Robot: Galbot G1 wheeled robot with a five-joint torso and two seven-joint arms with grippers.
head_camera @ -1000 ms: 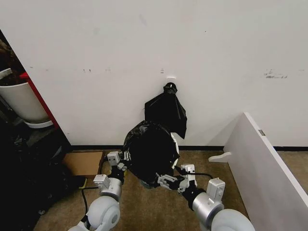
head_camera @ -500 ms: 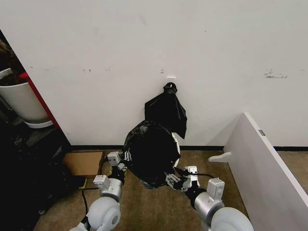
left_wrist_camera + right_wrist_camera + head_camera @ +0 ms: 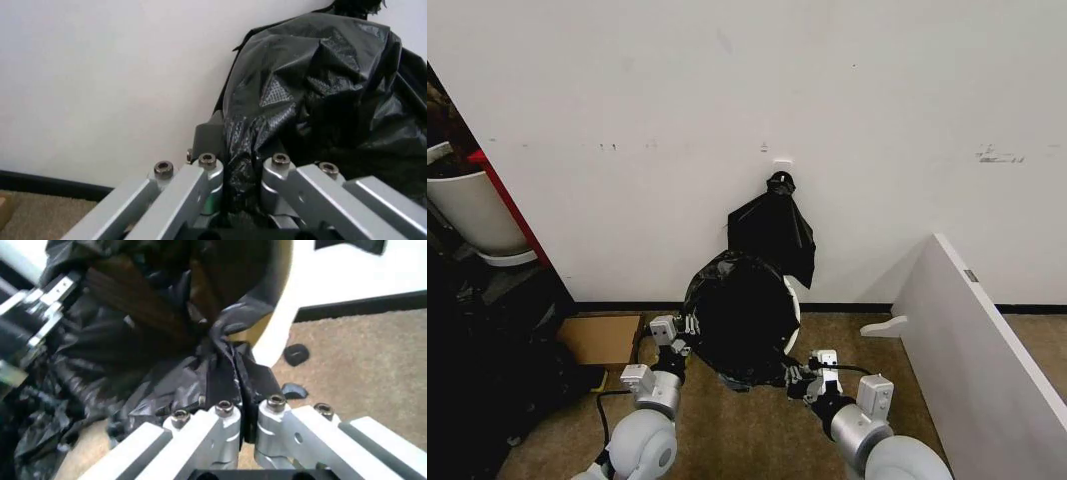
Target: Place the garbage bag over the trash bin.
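The black garbage bag (image 3: 740,318) billows over the mouth of the white trash bin (image 3: 794,305), which stands on the floor by the wall; only a sliver of the bin's rim shows. My left gripper (image 3: 683,334) is shut on the bag's left edge, and the left wrist view shows the film (image 3: 320,75) pinched between the left gripper's (image 3: 243,167) fingers. My right gripper (image 3: 798,378) is shut on the bag's lower right edge. In the right wrist view, a twisted fold of the bag (image 3: 133,355) sits in that gripper (image 3: 240,395), beside the bin's rim (image 3: 280,325).
A knotted black bunch (image 3: 773,230) hangs on the wall just above the bin. A white panel (image 3: 977,340) leans at the right. A cardboard box (image 3: 602,338) lies at the left, with a white plant pot (image 3: 472,210) and dark clutter behind it.
My right gripper has moved down a little and closed on the bag's lower right edge. The left gripper has stayed in place.
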